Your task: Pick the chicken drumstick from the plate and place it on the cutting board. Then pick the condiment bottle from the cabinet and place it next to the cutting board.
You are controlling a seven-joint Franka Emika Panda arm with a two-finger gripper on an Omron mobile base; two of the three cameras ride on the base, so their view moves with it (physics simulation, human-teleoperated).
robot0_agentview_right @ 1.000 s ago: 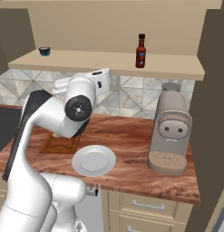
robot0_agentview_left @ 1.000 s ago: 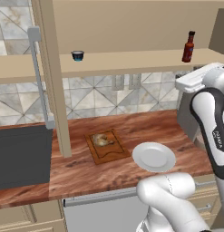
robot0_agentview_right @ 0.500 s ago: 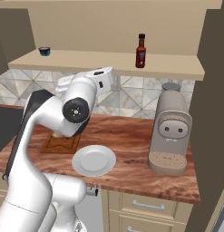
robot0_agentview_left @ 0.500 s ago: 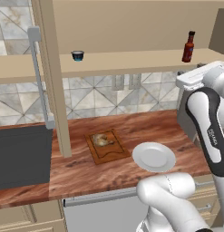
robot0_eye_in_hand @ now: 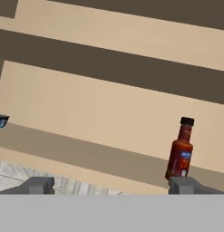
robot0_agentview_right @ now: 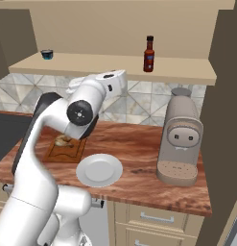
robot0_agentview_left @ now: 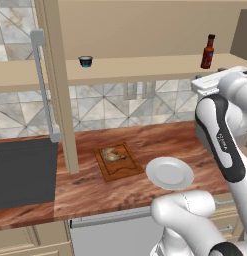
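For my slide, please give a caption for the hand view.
Open gripper faces the condiment bottle standing on the cabinet shelf.

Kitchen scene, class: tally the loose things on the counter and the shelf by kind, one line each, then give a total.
Bottles: 1, the condiment bottle on the shelf.
Cups: 1, the blue-rimmed cup on the shelf.
Plates: 1, the plate.
Boards: 1, the cutting board.
Food: 1, the chicken drumstick, on the board.
Machines: 1, the coffee machine.
Total: 6
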